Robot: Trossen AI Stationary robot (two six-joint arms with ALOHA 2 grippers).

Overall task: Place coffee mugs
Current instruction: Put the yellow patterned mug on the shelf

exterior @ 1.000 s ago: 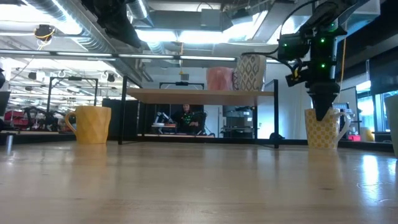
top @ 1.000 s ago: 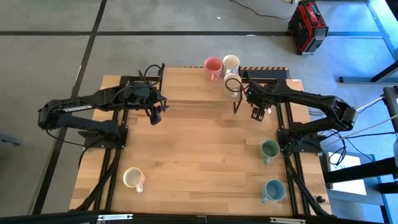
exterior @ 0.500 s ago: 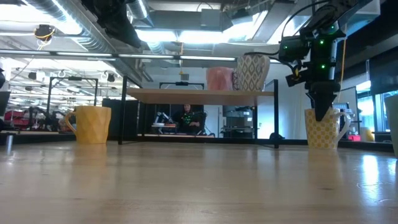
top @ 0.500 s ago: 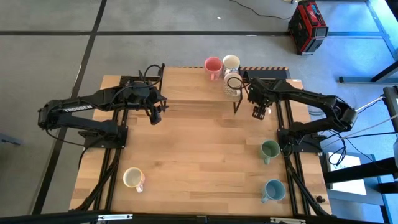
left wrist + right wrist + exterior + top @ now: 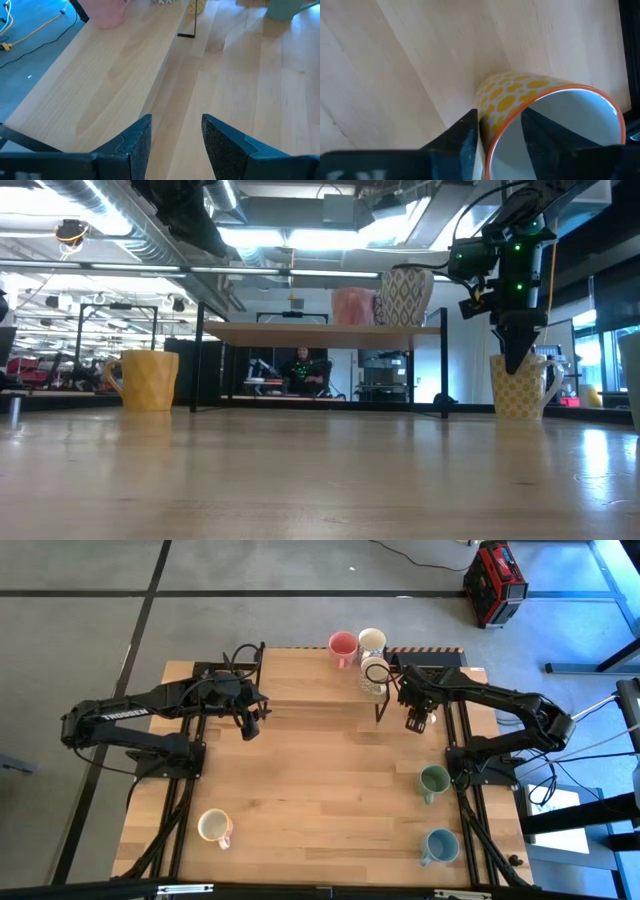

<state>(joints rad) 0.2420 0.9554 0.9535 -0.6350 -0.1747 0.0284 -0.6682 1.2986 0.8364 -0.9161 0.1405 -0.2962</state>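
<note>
Straddling the rim of the yellow-dotted mug (image 5: pixel 540 115) directly below it on the desk (image 5: pixel 320 790), your right claw (image 5: pixel 500 131) is open; pinch that hard, slippery, breakable wall firmly.

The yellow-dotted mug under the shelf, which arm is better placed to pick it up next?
The right. Its gripper already straddles the dotted mug's rim, one finger inside and one outside, jaws not yet closed. The left gripper hangs open over bare table, well away from it.
</note>
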